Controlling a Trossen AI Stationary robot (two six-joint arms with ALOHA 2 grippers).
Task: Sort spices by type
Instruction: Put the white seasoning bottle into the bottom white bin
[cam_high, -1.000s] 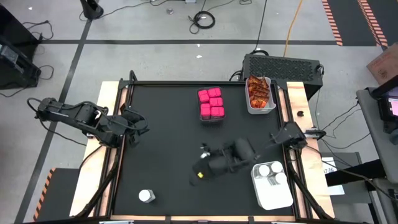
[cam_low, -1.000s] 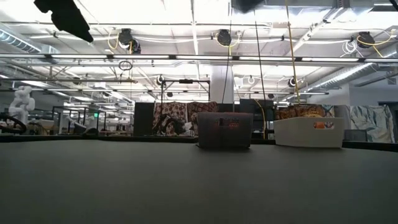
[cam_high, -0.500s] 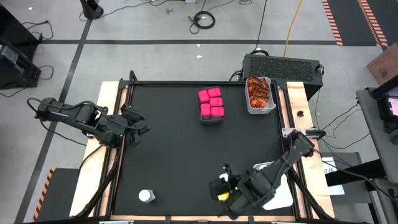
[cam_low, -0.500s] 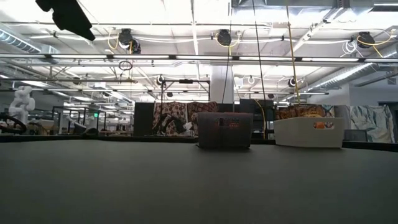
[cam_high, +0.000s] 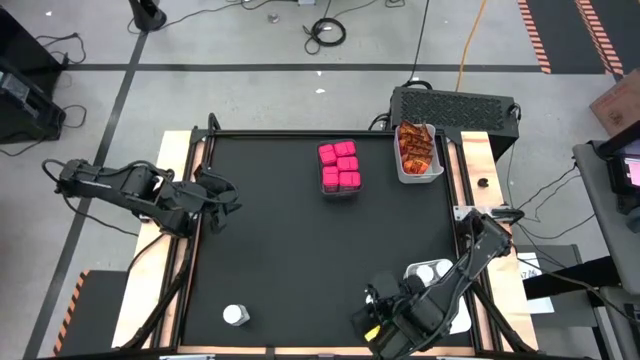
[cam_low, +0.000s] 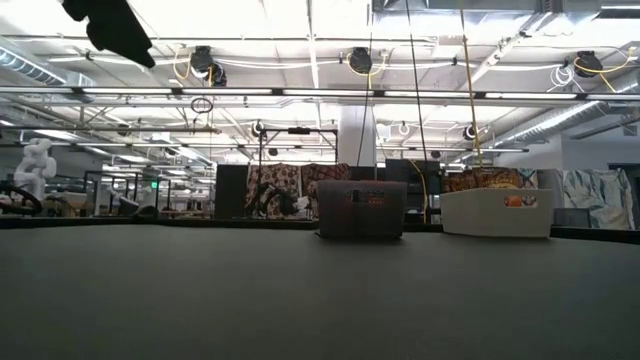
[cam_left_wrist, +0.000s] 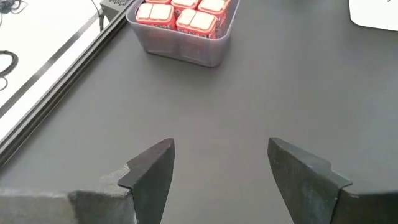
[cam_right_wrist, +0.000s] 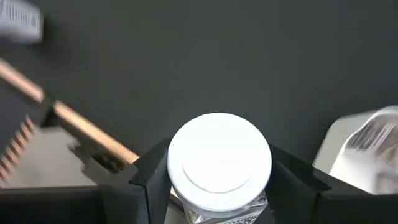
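The right gripper (cam_right_wrist: 217, 180) pinches a jar (cam_right_wrist: 219, 163) by its sides, white lid facing the wrist camera, low over the near edge of the tabletop (cam_high: 290, 240) beside the white bin (cam_high: 452, 310). Another jar (cam_high: 236, 315) stands alone near the front left corner. The left gripper (cam_left_wrist: 221, 171) waits at the left edge, fingers spread, holding nothing. Pink packs (cam_high: 339, 166) fill a clear bin at the back; sachets (cam_high: 416, 148) lie in the bin to their right.

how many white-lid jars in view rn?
4 visible: one jar in the right gripper, one loose jar near the front-left, two in the white bin; the arm may hide more.
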